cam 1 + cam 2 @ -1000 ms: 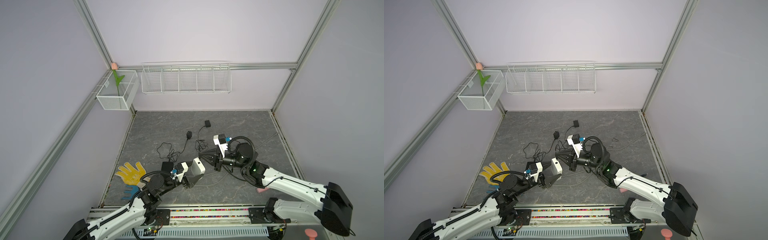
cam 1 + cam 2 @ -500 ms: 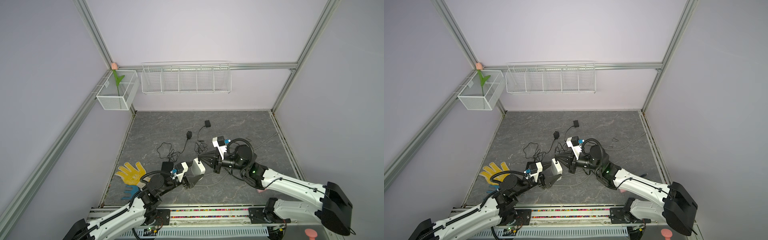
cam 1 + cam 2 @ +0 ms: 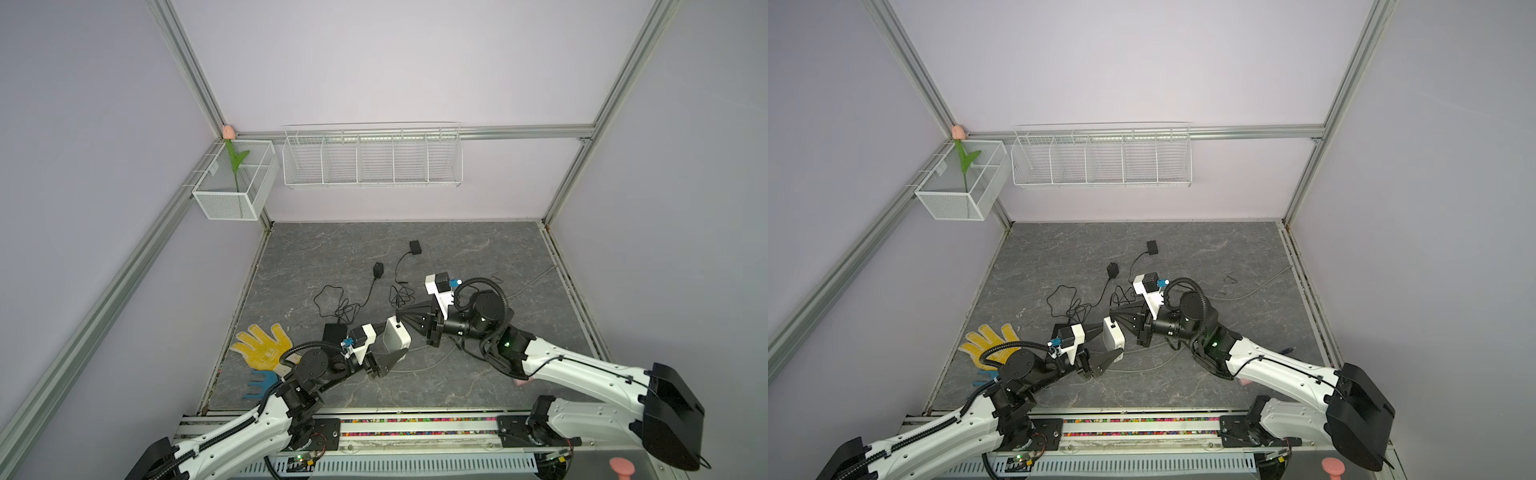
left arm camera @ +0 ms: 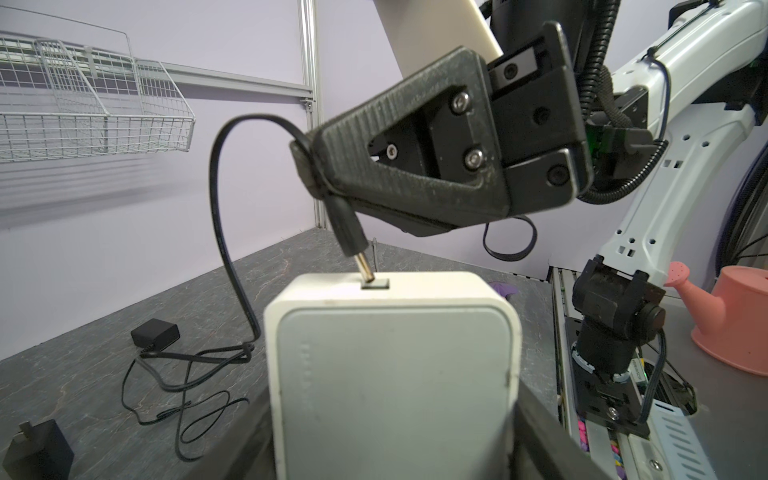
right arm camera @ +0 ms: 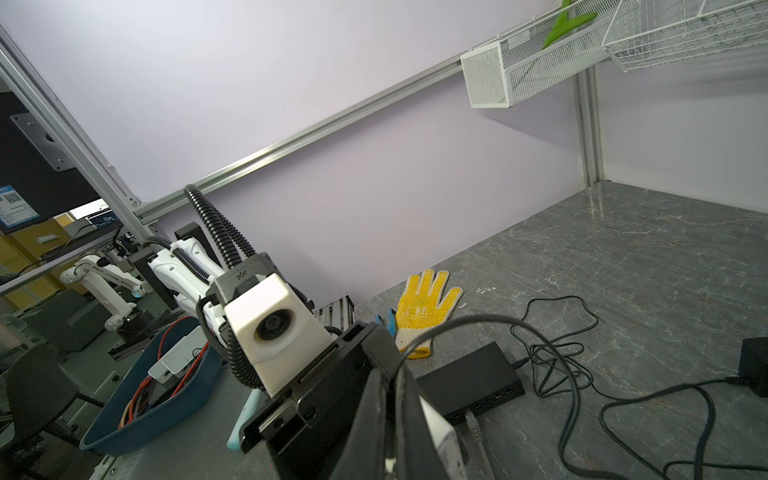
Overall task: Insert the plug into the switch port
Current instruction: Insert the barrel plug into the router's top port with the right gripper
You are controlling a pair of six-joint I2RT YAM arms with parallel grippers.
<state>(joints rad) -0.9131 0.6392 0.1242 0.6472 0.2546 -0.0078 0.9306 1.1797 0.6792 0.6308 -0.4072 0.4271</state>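
My left gripper [image 3: 395, 341] [image 3: 1112, 341] holds a white switch [image 3: 397, 338] [image 3: 1113, 337] [image 4: 390, 374] above the floor, one finger on each side. In the left wrist view its port [image 4: 376, 284] is a small slot in the top edge. My right gripper [image 3: 400, 318] [image 3: 1113, 313] [image 5: 390, 415] is shut on a black barrel plug [image 4: 347, 224]. The plug is tilted, and its bare metal tip touches the port's edge. Its black cable [image 4: 216, 187] loops down to the floor. In the right wrist view the plug is hidden between the fingers.
A black box with ports [image 5: 469, 382] [image 3: 334, 332] lies under the arms with a grey cable plugged in. Two black adapters [image 3: 414, 247] [image 3: 377, 269] and tangled cords lie behind. A yellow glove [image 3: 264, 347] is at front left. Wire baskets [image 3: 372, 156] hang on the back wall.
The right gripper has edged slightly toward the white switch with the plug. The left gripper and the switch have stayed put.
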